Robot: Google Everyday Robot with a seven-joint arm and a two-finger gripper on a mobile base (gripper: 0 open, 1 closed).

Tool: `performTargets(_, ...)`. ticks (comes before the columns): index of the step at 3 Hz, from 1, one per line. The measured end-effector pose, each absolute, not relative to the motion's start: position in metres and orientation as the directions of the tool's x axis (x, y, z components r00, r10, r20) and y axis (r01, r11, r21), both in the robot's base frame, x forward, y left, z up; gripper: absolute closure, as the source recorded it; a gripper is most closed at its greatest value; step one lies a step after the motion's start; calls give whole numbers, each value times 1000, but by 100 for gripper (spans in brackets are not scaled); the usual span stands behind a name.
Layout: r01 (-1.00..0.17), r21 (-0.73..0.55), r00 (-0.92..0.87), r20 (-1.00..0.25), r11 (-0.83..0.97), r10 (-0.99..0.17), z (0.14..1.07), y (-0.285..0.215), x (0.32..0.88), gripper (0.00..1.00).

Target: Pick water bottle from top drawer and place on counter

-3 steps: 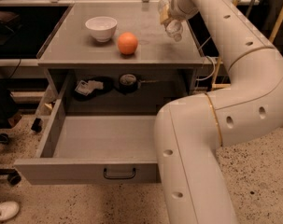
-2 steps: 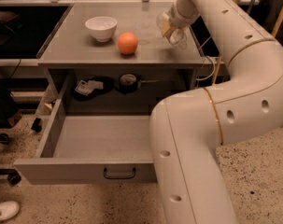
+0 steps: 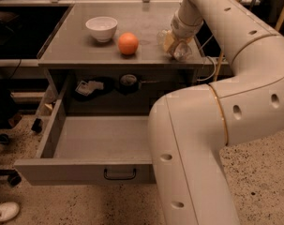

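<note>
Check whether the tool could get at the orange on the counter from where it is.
Probably yes. The tool is low at the counter's right side by the water bottle, and the orange sits to its side with nothing standing between them; the bowl is farther off.

You have one view only. It looks from high up on the near side of the counter [image 3: 80, 50], aimed down and forward across the pulled-out top drawer [image 3: 99, 137] toward the counter's far edge. It sits close: the drawer's front panel lies near the bottom of the view, the far edge near the top, and both left corners show. The robot's arm [image 3: 202, 139] rises from the lower right and hides the drawer's right end. The gripper [image 3: 179, 46] sits at the counter's right edge, by its near right corner.
</note>
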State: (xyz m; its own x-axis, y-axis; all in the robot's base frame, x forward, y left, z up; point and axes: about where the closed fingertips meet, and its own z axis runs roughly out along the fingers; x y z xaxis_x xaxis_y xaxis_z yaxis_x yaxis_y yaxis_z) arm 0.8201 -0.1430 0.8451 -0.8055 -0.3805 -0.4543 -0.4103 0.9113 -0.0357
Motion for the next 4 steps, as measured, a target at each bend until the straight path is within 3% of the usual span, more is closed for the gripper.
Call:
performTargets(3, -410, -36, -805, -455, 911, -380, 845, -143, 820, 11)
performTargets(4, -410, -36, -805, -455, 911, -380, 845, -143, 820, 0)
